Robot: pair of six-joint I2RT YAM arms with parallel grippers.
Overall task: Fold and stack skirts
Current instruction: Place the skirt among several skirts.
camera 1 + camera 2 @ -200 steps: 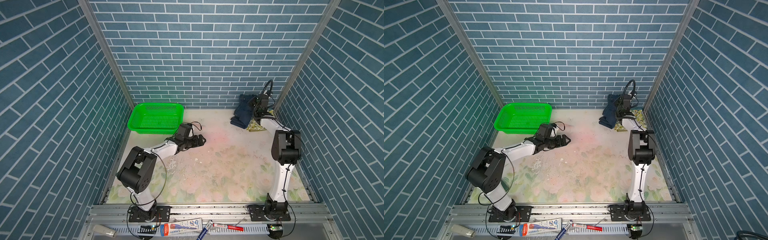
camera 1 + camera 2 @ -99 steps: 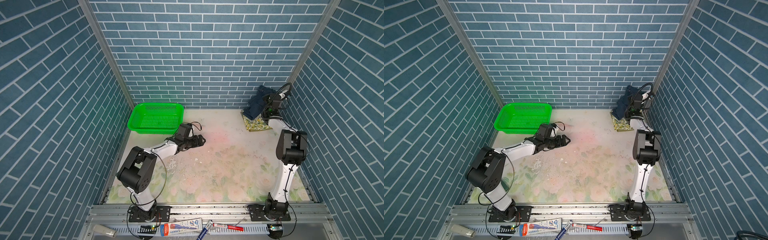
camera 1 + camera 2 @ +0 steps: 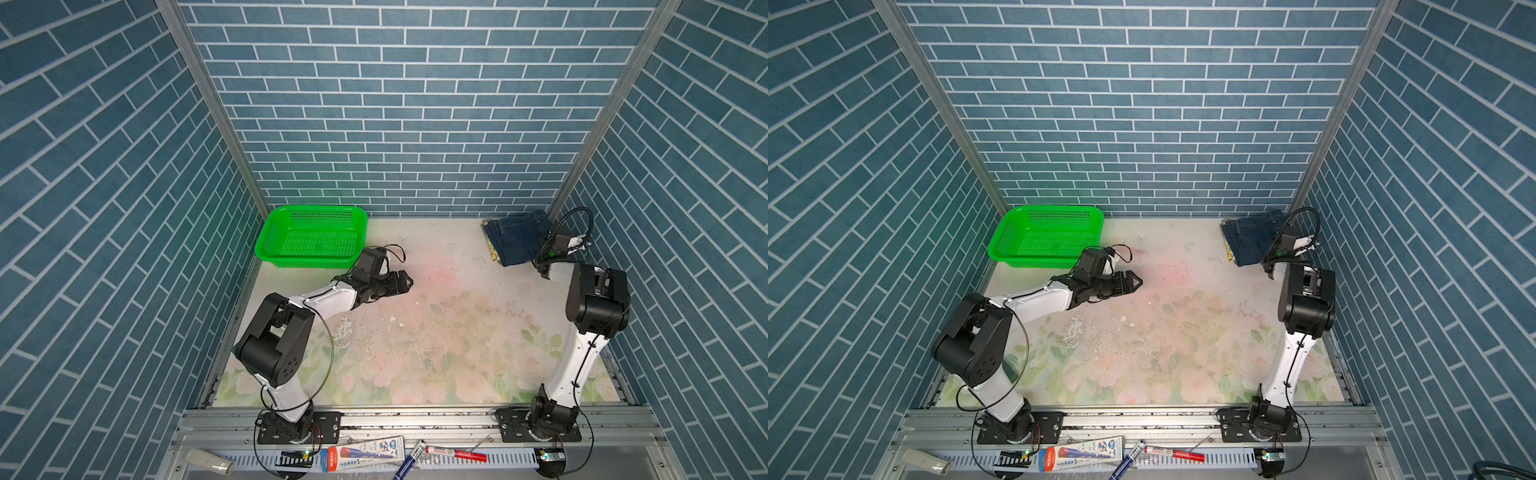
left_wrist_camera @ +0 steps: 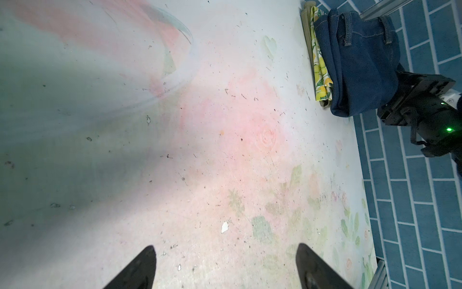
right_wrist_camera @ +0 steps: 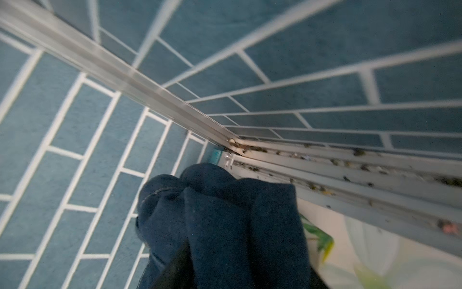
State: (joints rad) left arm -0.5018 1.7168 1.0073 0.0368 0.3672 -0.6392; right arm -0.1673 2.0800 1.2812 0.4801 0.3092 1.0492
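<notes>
The denim skirt (image 3: 517,243) is lying folded on top of the stack in the far right corner of the surface (image 3: 436,332), tucked against the walls, probably so the middle is left free for folding. The right gripper (image 3: 542,253) is sitting at the skirt's wall-side edge. Whether its jaws are gripping the cloth or have let go I cannot tell, since dark denim is filling the space in front of them in the right wrist view. The left gripper (image 3: 406,281) is hovering over bare surface near the green basket (image 3: 307,262), well apart from the stack. Its jaws are spread wide with nothing between them, seemingly waiting out of the way. In both top views the pile is showing mostly as denim with a thin printed edge. The left wrist view is revealing the layers from the side: the lemon-print skirt (image 4: 321,72) is lying under the denim and the khaki skirt (image 4: 305,30) is lying under that. The right wrist view is adding only a bunched denim fold pressed close to the corner rail.
</notes>
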